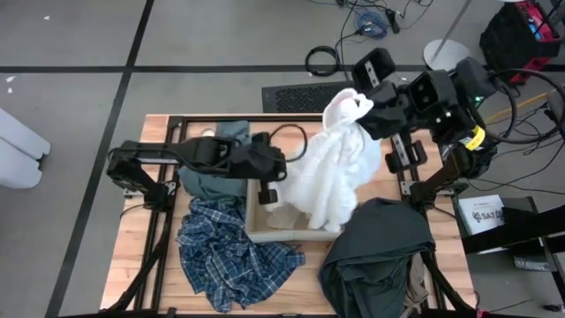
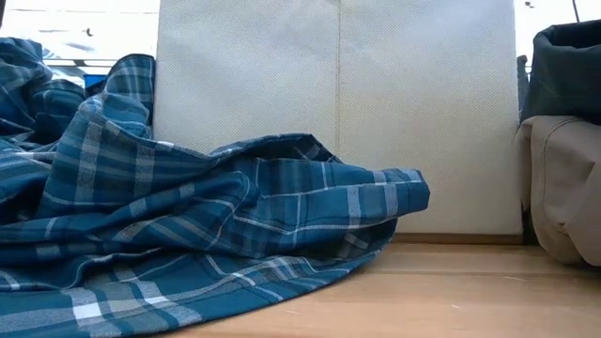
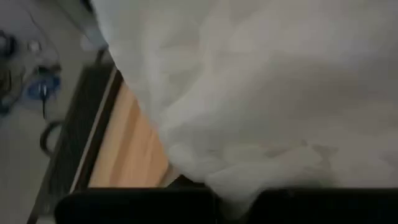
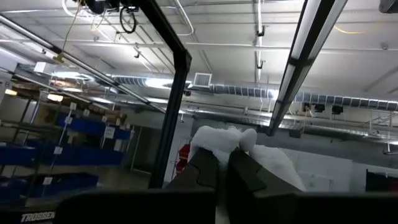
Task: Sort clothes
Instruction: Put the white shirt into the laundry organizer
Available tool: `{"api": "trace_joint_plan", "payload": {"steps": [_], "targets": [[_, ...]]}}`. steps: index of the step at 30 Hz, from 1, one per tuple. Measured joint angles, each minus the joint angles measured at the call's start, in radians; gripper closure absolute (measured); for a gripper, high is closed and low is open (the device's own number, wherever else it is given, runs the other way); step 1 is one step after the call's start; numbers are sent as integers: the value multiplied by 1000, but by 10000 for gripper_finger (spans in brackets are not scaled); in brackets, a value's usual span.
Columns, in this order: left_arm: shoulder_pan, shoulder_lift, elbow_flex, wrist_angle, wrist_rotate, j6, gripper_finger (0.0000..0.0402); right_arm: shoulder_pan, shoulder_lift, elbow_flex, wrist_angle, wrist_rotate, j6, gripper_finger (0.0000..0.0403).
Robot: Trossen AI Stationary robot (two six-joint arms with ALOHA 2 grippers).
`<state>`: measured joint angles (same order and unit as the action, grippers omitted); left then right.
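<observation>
Nearest the low camera, a blue-and-white plaid shirt (image 2: 207, 235) lies crumpled on the wooden table (image 2: 441, 291); from above it occupies the table's 7 o'clock area. Behind it stands the beige fabric box (image 2: 376, 103), at the table's centre. At 5 o'clock, a dark grey-green garment (image 1: 380, 243) is heaped over a khaki tan garment (image 2: 563, 188). At 10 o'clock, a teal-green garment (image 1: 212, 177) lies partly under the left arm. Left gripper (image 1: 272, 170), at the box's 10 o'clock edge, is clenched and touches the white garment (image 1: 335, 172); whether it pinches the cloth cannot be told. Right gripper (image 1: 364, 104), raised at 1 o'clock, is clenched on the white garment's top, which hangs down over the box.
</observation>
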<state>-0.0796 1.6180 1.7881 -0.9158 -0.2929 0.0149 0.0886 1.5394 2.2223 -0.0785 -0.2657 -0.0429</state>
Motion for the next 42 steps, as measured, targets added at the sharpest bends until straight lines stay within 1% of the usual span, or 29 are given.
{"api": "trace_joint_plan", "payload": {"steps": [5, 10, 14, 16, 19, 24, 28, 31, 35, 38, 42], "targets": [[-2, -32, -166, -7, -1, -60, 396, 8, -2, -5, -84, 1, -11, 403], [5, -74, -319, 54, 0, -87, 396, 19, 0, -87, -135, 50, -28, 403], [-5, -105, -349, 50, -1, -87, 386, 12, 1, -130, -155, 59, -27, 403], [-13, -121, -350, 15, 0, -87, 368, 8, -2, -148, -170, 59, -29, 403], [-22, -166, -351, -34, -2, -94, 327, -4, 0, -163, -223, 59, -29, 403], [-33, -288, -351, -34, -9, -112, 254, -30, -1, -182, -240, 60, -29, 403], [-35, -415, -351, -83, -9, -105, 217, -58, -1, -218, -238, 60, -28, 403], [-38, -520, -351, -131, -6, -128, 207, -86, -1, -265, -239, 60, -11, 403], [-75, -661, -351, -131, 4, -194, 206, -126, -1, -368, -210, 60, 36, 403], [-116, -756, -375, -88, -1, -228, 206, -149, -1, -484, -111, 60, 94, 403], [-147, -869, -459, 11, -25, -244, 206, -161, 0, -646, 37, 61, 155, 403]]}}
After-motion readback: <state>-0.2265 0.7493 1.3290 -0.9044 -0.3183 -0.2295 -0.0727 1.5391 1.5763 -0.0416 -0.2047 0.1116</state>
